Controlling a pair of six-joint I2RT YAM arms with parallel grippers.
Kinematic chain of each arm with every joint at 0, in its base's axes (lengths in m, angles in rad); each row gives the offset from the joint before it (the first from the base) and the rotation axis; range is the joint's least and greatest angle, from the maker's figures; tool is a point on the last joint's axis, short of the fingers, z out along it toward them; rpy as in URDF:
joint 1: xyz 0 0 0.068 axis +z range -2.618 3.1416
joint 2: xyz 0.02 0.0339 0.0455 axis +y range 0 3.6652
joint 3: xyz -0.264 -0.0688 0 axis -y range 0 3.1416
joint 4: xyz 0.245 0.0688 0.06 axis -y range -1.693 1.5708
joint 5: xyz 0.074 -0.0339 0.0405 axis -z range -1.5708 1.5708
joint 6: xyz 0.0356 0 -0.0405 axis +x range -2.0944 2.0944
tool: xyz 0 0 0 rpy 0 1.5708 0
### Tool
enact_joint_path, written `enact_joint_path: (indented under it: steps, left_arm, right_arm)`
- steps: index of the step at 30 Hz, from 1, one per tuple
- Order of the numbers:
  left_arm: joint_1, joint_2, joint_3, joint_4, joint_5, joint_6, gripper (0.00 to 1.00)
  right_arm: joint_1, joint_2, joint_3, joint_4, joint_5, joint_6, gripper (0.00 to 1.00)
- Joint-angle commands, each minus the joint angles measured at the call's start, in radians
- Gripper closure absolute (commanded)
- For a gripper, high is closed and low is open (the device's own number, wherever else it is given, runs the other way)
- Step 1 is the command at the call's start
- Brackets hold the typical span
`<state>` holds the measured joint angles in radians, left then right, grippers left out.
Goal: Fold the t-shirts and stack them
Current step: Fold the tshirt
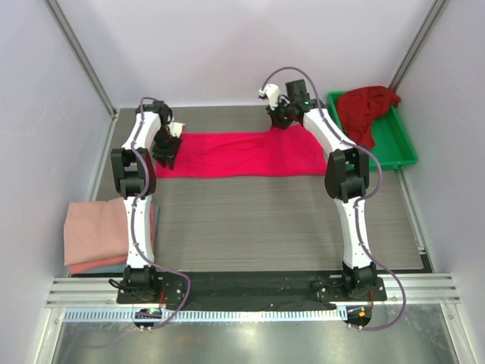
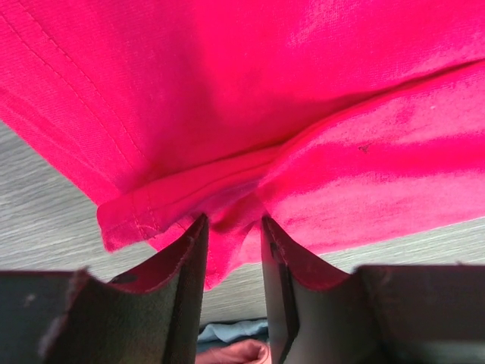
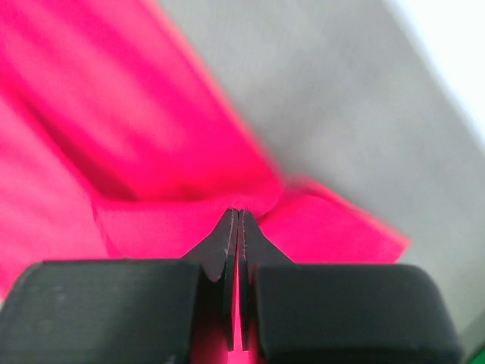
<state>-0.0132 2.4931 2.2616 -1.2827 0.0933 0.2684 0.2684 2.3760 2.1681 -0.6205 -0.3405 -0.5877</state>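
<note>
Pink shirt (image 1: 242, 154) lies long axis left-right across desk (image 1: 265, 220). Left fingers (image 2: 189, 262) open at left end. Right fingers (image 3: 225, 243) pressed together on far edge, toward right end.

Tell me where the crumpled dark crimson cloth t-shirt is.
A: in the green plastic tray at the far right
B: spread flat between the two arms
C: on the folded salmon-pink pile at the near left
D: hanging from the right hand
A: the crumpled dark crimson cloth t-shirt lies heaped in the green plastic tray; the bright pinkish-red cloth t-shirt is the one spread flat.
</note>
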Motion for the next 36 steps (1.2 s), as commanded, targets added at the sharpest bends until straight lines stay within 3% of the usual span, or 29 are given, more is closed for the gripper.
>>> enact_joint_path:
  steps: [1,2,3,7,10,12,13,15,18,20,29,36]
  left_arm:
    - [-0.008,-0.092,-0.001,0.031,-0.017,-0.015,0.61]
    - [-0.008,-0.117,0.009,0.034,-0.017,-0.014,0.58]
    - [-0.008,-0.135,0.013,0.039,0.003,0.008,0.57]
    - [-0.008,-0.279,-0.069,0.138,0.063,0.089,0.5]
    - [-0.01,-0.39,-0.171,0.204,0.078,0.182,0.27]
    - [-0.025,-0.392,-0.174,0.116,0.074,0.295,0.31]
    - [-0.036,-0.386,-0.18,0.071,0.045,0.428,0.34]
    - [-0.057,-0.376,-0.236,-0.024,-0.004,0.559,0.47]
    - [-0.062,-0.376,-0.321,-0.009,-0.082,0.695,0.54]
    - [-0.064,-0.375,-0.385,0.034,-0.133,0.75,0.53]
    - [-0.064,-0.281,-0.407,0.172,-0.228,0.781,0.51]
    - [-0.064,-0.202,-0.333,0.126,-0.204,0.74,0.51]
  right_arm:
    - [0.078,0.043,0.145,0.108,0.043,0.066,0.92]
    - [0.09,0.043,0.154,0.122,0.07,0.066,0.73]
    - [0.112,0.039,0.151,0.131,0.115,0.06,0.67]
    - [0.103,-0.043,0.087,0.151,0.176,0.068,0.66]
    - [0.065,-0.151,-0.04,0.156,0.144,0.091,0.64]
    - [0.052,-0.231,-0.136,0.157,0.141,0.097,0.64]
    - [0.048,-0.254,-0.167,0.159,0.141,0.095,0.64]
    - [0.041,-0.299,-0.252,0.157,0.14,0.085,0.63]
    - [0.037,-0.368,-0.341,0.16,0.149,0.08,0.63]
    - [0.038,-0.405,-0.378,0.159,0.152,0.078,0.63]
    - [0.038,-0.478,-0.487,0.159,0.175,0.063,0.62]
    - [0.038,-0.488,-0.511,0.16,0.186,0.052,0.62]
